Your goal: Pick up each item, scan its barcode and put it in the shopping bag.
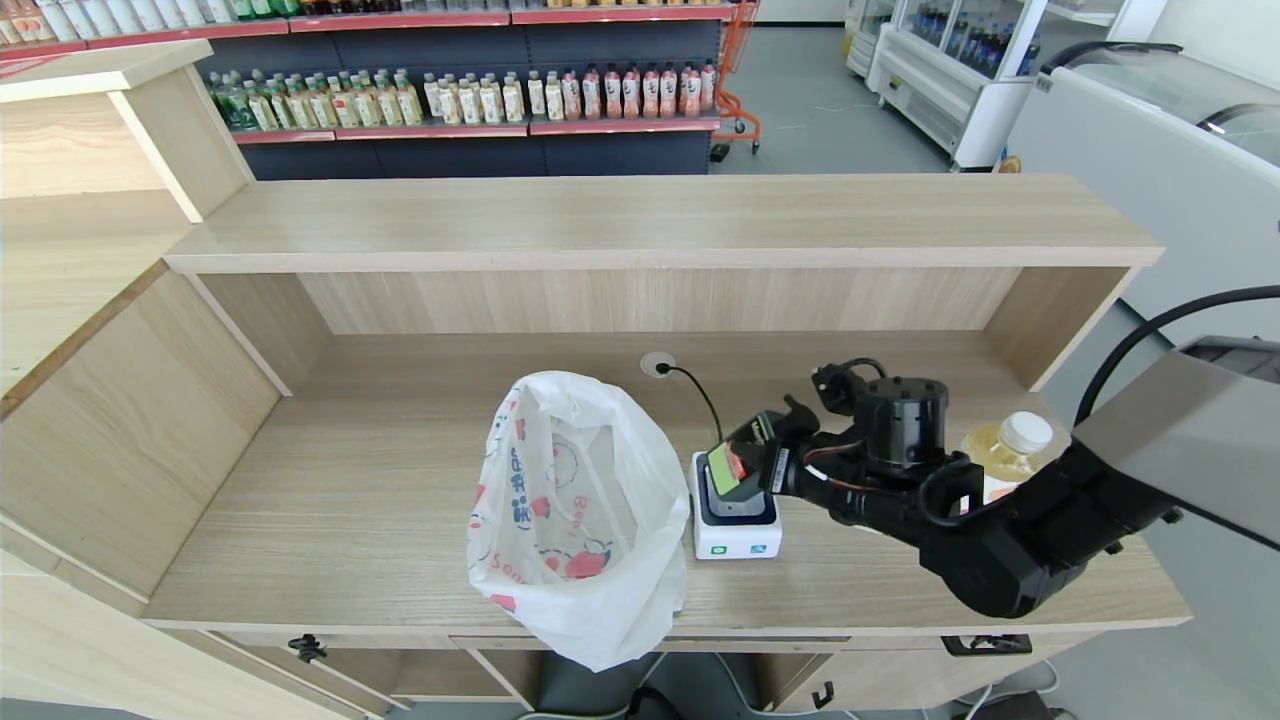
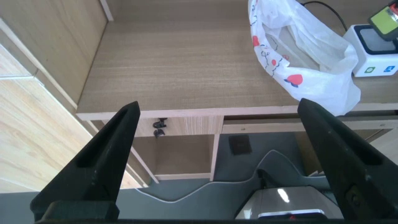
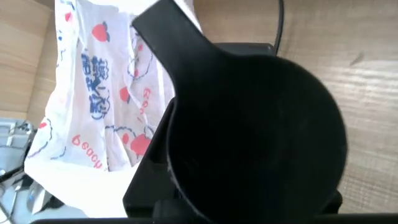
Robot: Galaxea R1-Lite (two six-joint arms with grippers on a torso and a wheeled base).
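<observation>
A white shopping bag [image 1: 575, 500] with red print stands open on the wooden counter [image 1: 380, 480], near its front edge. Just to its right sits a white barcode scanner [image 1: 735, 525] with a dark top. My right gripper [image 1: 762, 455] hovers over the scanner, shut on a small green and red package [image 1: 733, 468]. A dark round shape [image 3: 255, 130] covers much of the right wrist view, with the bag [image 3: 93, 106] beside it. My left gripper [image 2: 217, 118] hangs open out past the counter's front edge, nothing between its fingers; bag [image 2: 298, 50] and scanner [image 2: 373, 53] lie beyond it.
A yellow drink bottle with a white cap [image 1: 1005, 450] stands at the counter's right, behind my right arm. A black cable [image 1: 700, 395] runs from a hole in the counter to the scanner. A raised shelf closes the back and sides. The counter's left end is bare wood.
</observation>
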